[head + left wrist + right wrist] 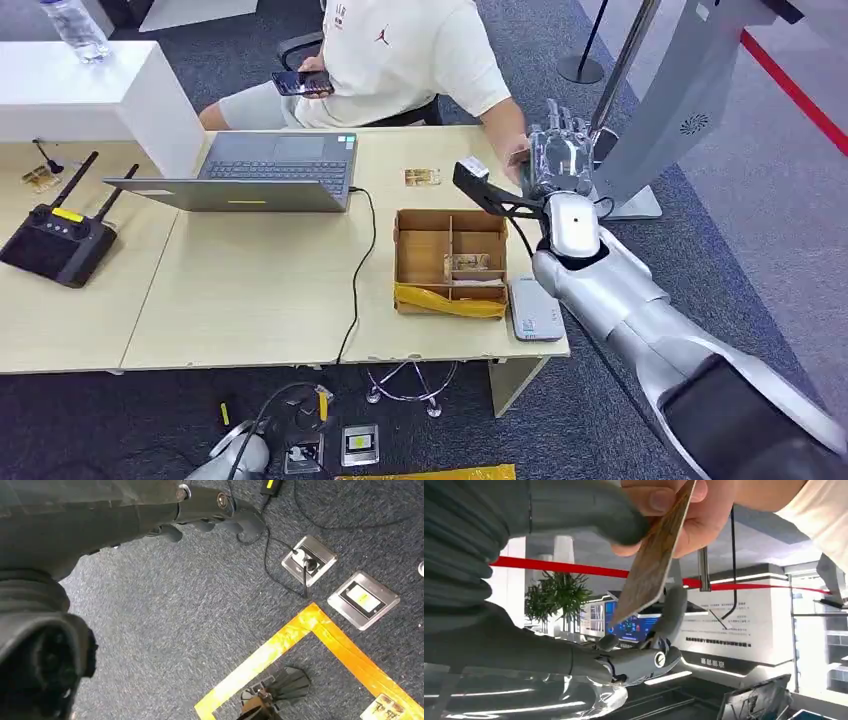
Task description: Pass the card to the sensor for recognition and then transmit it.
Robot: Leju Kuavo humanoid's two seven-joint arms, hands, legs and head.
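My right hand [558, 160] is raised past the table's right edge, fingers pointing up. In the right wrist view a brown card [651, 570] stands on edge between my grey thumb [589, 515] and a darker finger [674, 610] behind it. A person's hand [684, 515] pinches the same card at its far end. In the head view the card [518, 156] is a small sliver where that person's hand meets mine. The white sensor box [535, 310] lies on the table's near right corner. My left hand [215, 510] hangs over the carpet, holding nothing.
A person in a white shirt [400, 50] sits behind the table with a phone. A divided cardboard box [450, 260] sits left of the sensor, and a loose card [421, 177] lies beyond it. A laptop [270, 170] and a black controller [55, 240] stand further left. A grey stand [670, 110] rises right of my hand.
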